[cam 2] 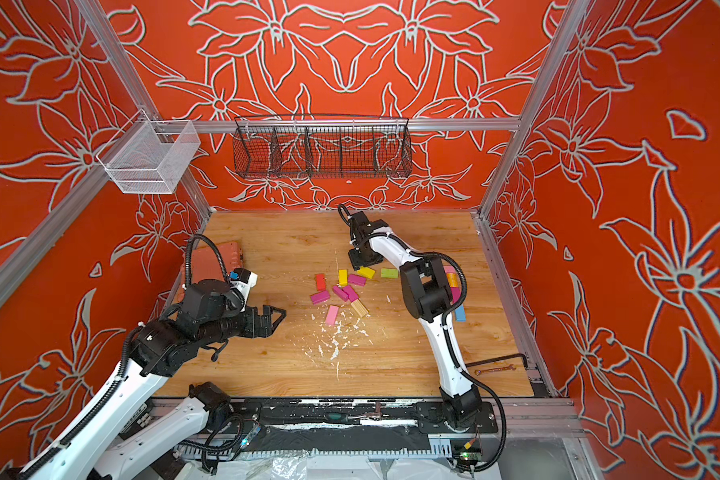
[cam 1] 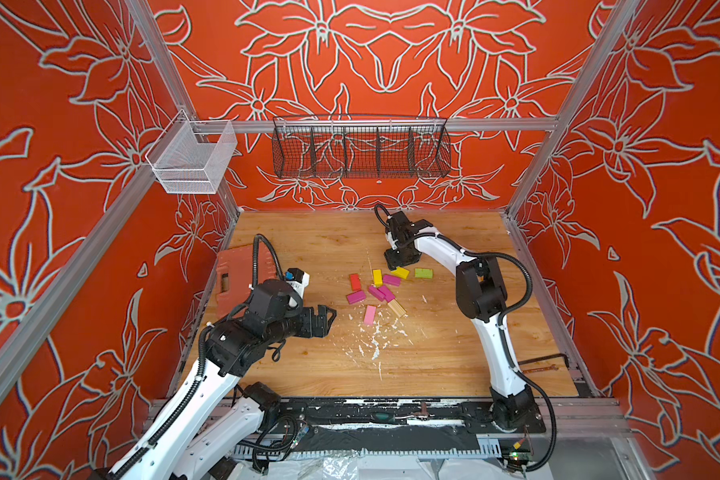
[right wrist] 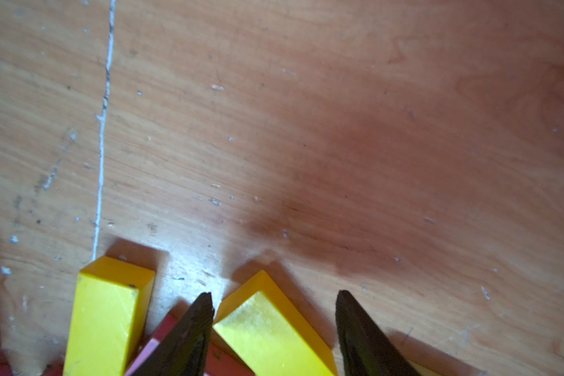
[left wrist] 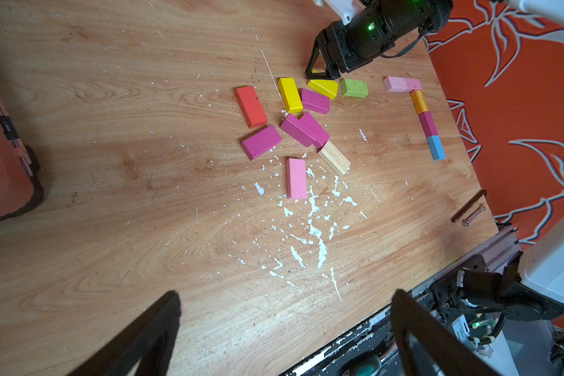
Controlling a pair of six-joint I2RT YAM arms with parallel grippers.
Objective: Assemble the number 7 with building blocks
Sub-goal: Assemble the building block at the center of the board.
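Right jaws flanking the angled yellow block (right wrist: 267, 332)

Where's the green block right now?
In both top views the green block lies at the pile's right edge, beside the yellow block between the right fingers.

Number 7 (cam 2: 453, 281) mostly hidden behind R arm (cam 2: 427, 291); yellow block (right wrist: 267, 332) cut by edge.

The gripper (right wrist: 274, 294) had one black finger on each side of a yellow block (right wrist: 267, 332) at the frame's edge. A second yellow block (right wrist: 105, 312) lay beside it.
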